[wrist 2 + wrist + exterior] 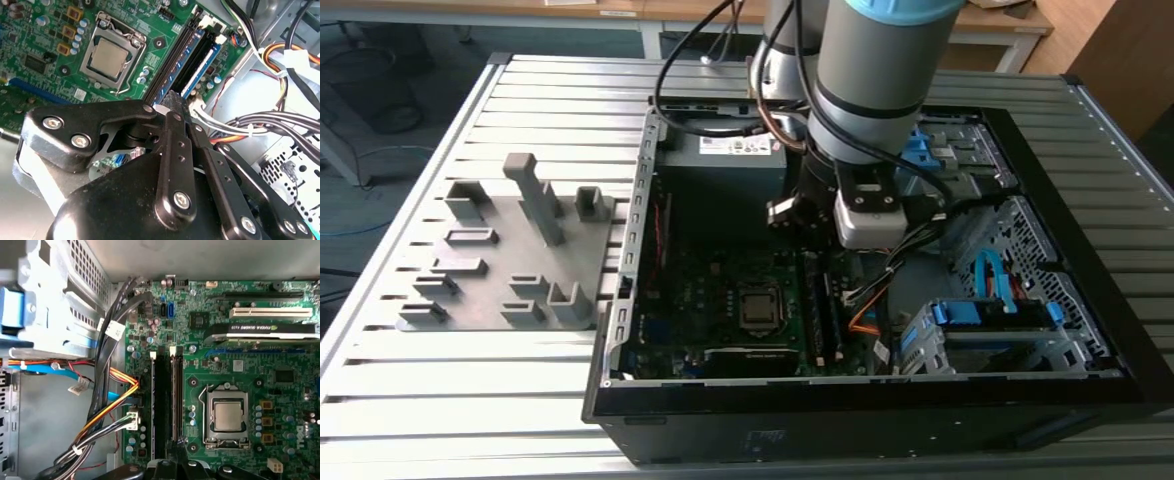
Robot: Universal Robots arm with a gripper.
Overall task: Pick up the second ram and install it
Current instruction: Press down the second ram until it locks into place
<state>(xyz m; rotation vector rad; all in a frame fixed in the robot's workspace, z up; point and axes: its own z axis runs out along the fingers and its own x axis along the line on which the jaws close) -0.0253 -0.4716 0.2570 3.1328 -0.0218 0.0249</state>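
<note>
My gripper (803, 240) hangs inside the open computer case, low over the motherboard (280, 390). In the second wrist view its black fingers (176, 150) meet at a point, so the gripper (175, 102) is shut, and I see nothing held between them. The tip sits right at one end of the memory slots (192, 55). A thin dark ram stick (160, 405) stands on edge in the slot farthest from the processor socket (227, 415). I cannot tell whether the fingertips touch it.
Bundled cables (107, 405) and a drive cage (994, 320) crowd the case on the exterior view's right. A graphics card (265, 332) lies in front of the socket. On the exterior view's left, a grey fixture plate (507, 250) with upright blocks rests on the slatted metal table (480, 400).
</note>
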